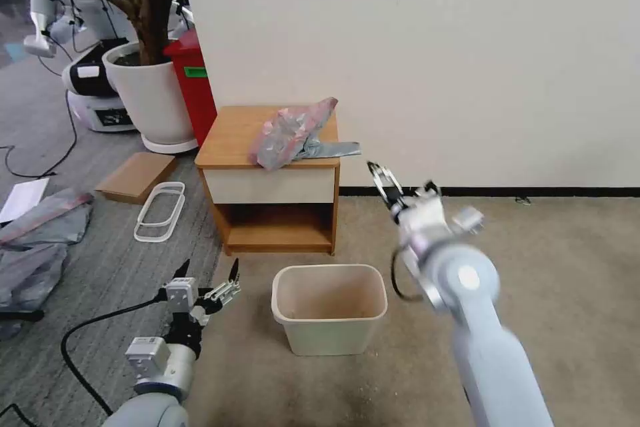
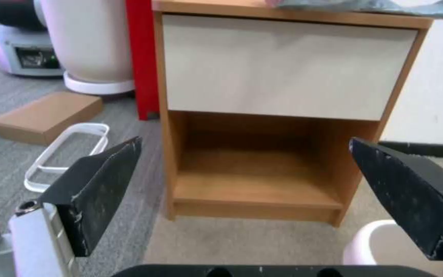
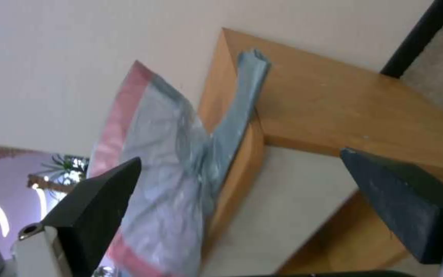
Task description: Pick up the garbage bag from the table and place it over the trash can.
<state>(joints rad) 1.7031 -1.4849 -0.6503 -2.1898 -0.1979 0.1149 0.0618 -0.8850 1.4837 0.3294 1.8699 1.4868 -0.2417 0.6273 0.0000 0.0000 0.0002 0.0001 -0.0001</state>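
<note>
The garbage bag [image 1: 297,130], crinkly grey plastic with a pinkish-red edge, lies bunched on the right front of the table [image 1: 230,140], with a grey tail hanging over the right edge. In the right wrist view the garbage bag [image 3: 165,169] drapes off the table [image 3: 334,107]. My right gripper [image 1: 383,179] hovers open just right of the table's front corner, level with its top; the right gripper [image 3: 240,156] is clear of the bag. The cream trash can [image 1: 329,307] stands empty on the carpet in front of the table. My left gripper [image 1: 210,270] is open, low beside the can; the left gripper [image 2: 245,140] faces the table's [image 2: 288,65] lower shelf.
A white plant pot [image 1: 153,93] and a red bin [image 1: 195,83] stand left of the table against the wall. A cardboard box [image 1: 135,175], white frames [image 1: 160,210], flat grey bags [image 1: 40,233] and a black cable [image 1: 73,337] lie on the floor to the left. Open carpet lies to the right.
</note>
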